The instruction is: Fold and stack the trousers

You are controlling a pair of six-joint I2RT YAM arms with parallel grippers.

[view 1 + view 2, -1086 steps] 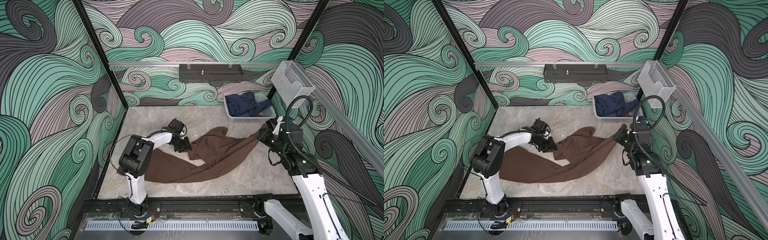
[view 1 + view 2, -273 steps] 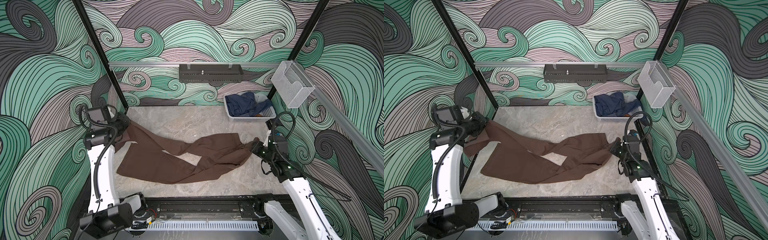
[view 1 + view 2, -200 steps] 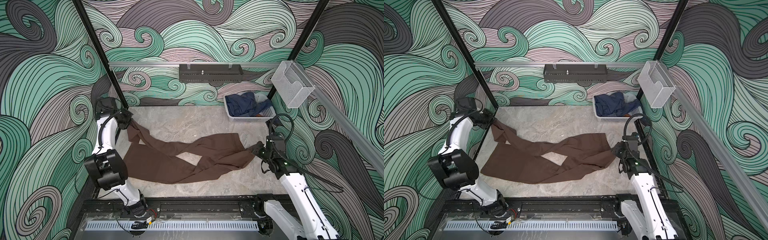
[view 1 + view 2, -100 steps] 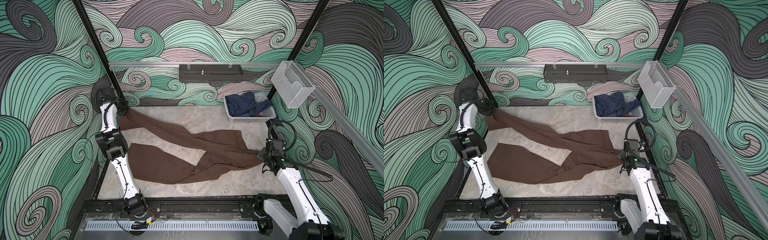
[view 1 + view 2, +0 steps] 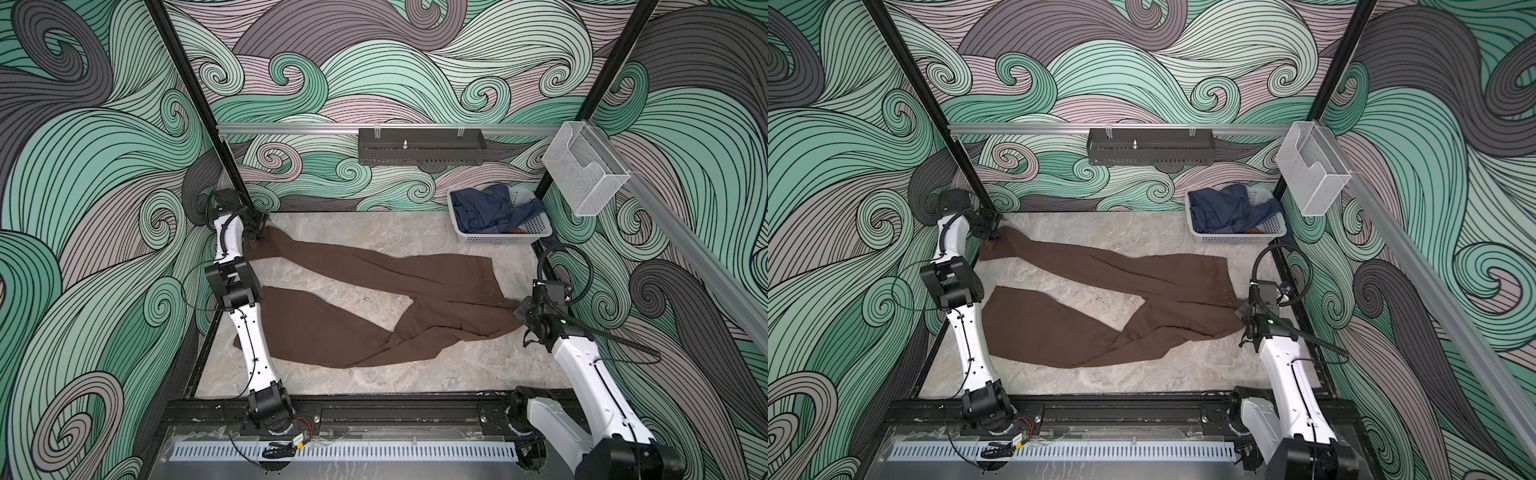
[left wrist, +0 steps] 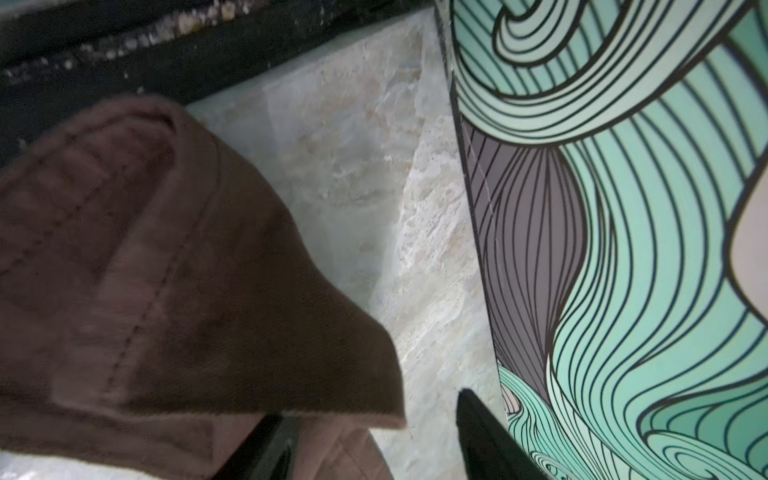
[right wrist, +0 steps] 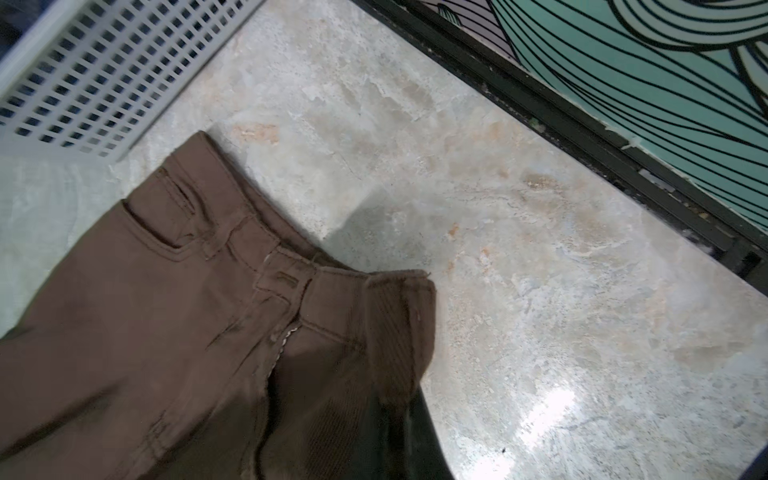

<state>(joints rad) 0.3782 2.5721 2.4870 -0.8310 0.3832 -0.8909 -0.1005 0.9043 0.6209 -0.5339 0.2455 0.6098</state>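
Trousers [image 5: 374, 320]: soft, limp, light; take by waistband [image 7: 320, 291] corners or hem [image 6: 249, 395].
Left gripper [image 6: 370, 415]: apart, beside hem.
Right gripper [image 5: 518, 311]: clamped on waistband.

On my feed the trousers [image 5: 332, 332] read as soft, matt brown cloth, finely ribbed like corduroy near the waist, with stitched seams. The counter [image 7: 540, 291] looks like mottled stone, smooth, with a glossy glare patch. The basket [image 5: 498, 238] is white latticed plastic holding denim garments [image 5: 484, 208].
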